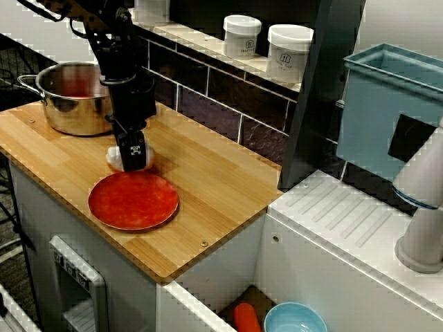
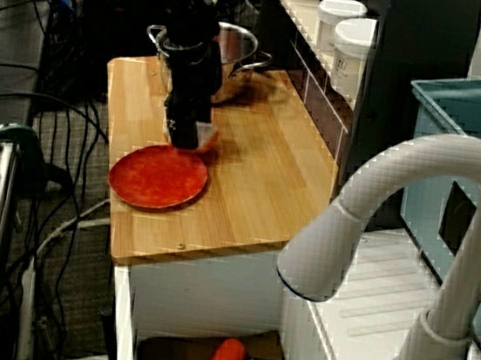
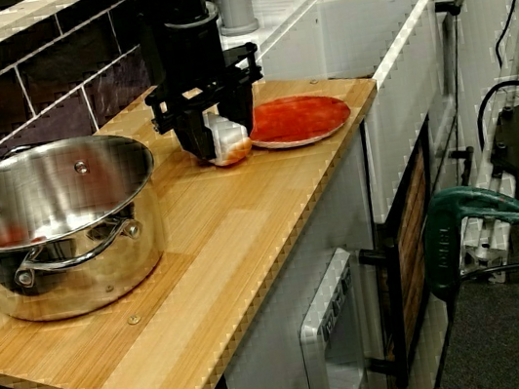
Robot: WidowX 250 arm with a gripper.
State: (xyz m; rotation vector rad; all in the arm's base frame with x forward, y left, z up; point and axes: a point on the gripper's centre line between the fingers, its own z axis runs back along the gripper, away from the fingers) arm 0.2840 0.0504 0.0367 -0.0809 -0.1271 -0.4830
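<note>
The gripper [image 1: 133, 158] is lowered to the wooden counter [image 1: 208, 180], with its fingertips at the board surface. A small white-and-orange object [image 3: 229, 140] sits between the fingers and rests on the counter. In the view from the pot end, one black finger stands on each side of the object, close against it. The pictures do not show whether the fingers press on it or merely straddle it.

The object lies between the steel pot [image 1: 69, 117] and the red plate [image 1: 133, 200]. It is just beside the plate's rim and apart from the pot. The plate lies flat near the counter's front edge.

Two white lidded jars [image 1: 242, 34] stand on the tiled ledge behind the counter. In the view from above, a light blue bowl [image 1: 295, 319] and an orange item [image 1: 246, 318] sit low in the sink. A white faucet [image 2: 397, 190] arches in the foreground of the view from the sink end.
</note>
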